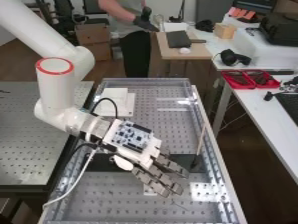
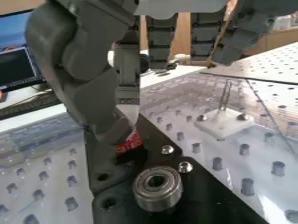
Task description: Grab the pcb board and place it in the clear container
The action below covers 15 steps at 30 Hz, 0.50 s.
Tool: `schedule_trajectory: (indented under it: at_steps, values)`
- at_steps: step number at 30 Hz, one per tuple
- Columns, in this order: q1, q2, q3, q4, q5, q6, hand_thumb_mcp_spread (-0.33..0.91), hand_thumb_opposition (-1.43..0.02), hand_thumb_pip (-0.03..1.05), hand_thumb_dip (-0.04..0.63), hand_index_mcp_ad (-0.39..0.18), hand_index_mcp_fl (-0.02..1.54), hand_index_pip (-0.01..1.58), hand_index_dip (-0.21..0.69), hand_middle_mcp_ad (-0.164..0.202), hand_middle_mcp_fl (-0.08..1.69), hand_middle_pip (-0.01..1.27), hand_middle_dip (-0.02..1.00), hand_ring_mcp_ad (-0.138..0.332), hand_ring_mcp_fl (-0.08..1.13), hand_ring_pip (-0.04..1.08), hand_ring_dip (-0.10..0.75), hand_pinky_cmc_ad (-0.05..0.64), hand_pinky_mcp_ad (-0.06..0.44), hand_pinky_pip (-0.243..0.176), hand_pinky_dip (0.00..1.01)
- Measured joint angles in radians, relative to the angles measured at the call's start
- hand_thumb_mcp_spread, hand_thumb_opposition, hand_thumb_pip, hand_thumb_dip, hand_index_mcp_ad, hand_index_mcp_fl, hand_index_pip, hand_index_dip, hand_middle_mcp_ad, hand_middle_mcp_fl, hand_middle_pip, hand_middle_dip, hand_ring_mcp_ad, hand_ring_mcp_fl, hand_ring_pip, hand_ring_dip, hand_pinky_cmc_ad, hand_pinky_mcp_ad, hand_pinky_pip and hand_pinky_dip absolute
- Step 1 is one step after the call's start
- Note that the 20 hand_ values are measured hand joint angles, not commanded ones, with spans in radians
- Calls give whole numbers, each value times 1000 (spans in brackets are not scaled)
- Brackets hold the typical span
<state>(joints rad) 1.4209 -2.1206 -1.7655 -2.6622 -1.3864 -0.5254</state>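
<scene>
In the wrist view, a small red board with pale markings (image 2: 130,143) sits close under the dark grey robot hand (image 2: 93,97), above a flat black plate (image 2: 216,192) that carries a round silver metal cylinder (image 2: 157,190). I can't tell how far the hand is open or whether it has hold of that board. A white block with upright metal prongs (image 2: 225,123) rests nearby on the clear studded surface. From the high view, I can see a blue-and-white circuit board (image 1: 132,136) mounted on the hand's back, and white square pieces (image 1: 116,102) on the perforated grey bench (image 1: 133,207). Beyond stand a brown cardboard box (image 1: 93,40), a pale wooden table (image 1: 163,49) and red plastic trays (image 1: 249,87).
</scene>
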Motion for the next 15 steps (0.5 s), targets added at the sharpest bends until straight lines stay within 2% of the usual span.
schedule_trajectory:
  at_steps: [6,15]
  values:
    - [1,0,-3,3,-9,-49,457,-951,730,349,-58,208,1531,241,37,37,133,176,202,0,89,17,295,169,-75,180]
    - [-1,0,-10,16,-14,-55,457,-949,744,349,-58,204,1527,230,37,37,133,176,202,0,89,17,295,164,-75,180]
